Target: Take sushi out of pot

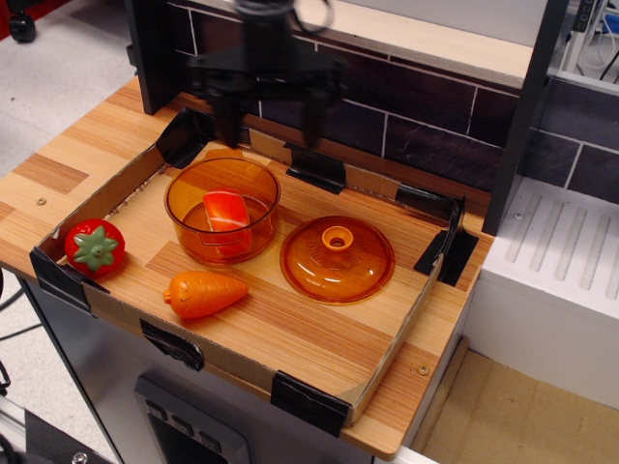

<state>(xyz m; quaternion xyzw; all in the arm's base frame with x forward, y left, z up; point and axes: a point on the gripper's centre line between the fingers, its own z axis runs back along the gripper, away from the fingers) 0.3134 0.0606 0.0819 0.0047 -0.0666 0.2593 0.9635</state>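
Observation:
The sushi (pixel 226 210), an orange-red slab over a pale block, lies inside the translucent orange pot (pixel 221 210) at the back left of the cardboard tray. My black gripper (pixel 270 133) hangs open above the tray's back wall, behind and slightly right of the pot, well above its rim. Its two fingers (pixel 228 124) are spread wide and hold nothing. The gripper is motion-blurred.
An orange domed lid with a knob (pixel 337 258) lies right of the pot. An orange toy carrot (pixel 203 294) lies in front of the pot and a red strawberry (pixel 95 247) in the tray's left corner. The cardboard tray wall (pixel 385 354) rings them; a dark brick wall (pixel 426 126) stands behind.

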